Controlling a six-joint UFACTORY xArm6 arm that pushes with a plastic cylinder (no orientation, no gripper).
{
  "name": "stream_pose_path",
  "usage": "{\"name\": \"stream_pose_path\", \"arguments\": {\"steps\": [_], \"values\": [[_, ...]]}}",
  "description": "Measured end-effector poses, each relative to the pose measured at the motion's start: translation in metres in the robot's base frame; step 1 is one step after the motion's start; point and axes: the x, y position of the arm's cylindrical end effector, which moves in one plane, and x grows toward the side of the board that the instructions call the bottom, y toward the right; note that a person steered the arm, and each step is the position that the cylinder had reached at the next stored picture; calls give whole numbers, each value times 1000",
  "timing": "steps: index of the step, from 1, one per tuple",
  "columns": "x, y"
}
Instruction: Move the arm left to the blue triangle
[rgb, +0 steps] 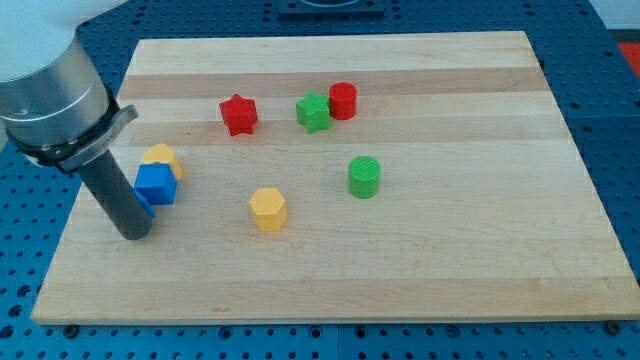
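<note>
Now my tip (134, 234) just left of blue block (156, 184) on board (400, 260).

Bright, even light; soft shadows, sharp pic.

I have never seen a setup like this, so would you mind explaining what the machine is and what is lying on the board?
This is a single camera picture looking down at an angle onto a wooden board. The grey cylinder at the view's left is the end of a robot arm. It has no gripper, only a dark rod whose lower end, my tip, slides on the board and pushes blocks; nothing is held. The tip rests near the board's left edge, just left of and below a blue block, with a yellow block behind that one. Elsewhere lie a yellow hexagon, a green cylinder, a red star, a green star and a red cylinder.
</note>
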Motion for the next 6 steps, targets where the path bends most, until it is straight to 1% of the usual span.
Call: {"name": "stream_pose_path", "arguments": {"steps": [1, 2, 3, 4, 5, 6], "values": [[0, -4], [23, 5], [65, 25], [90, 11], [76, -26], [19, -55]]}}
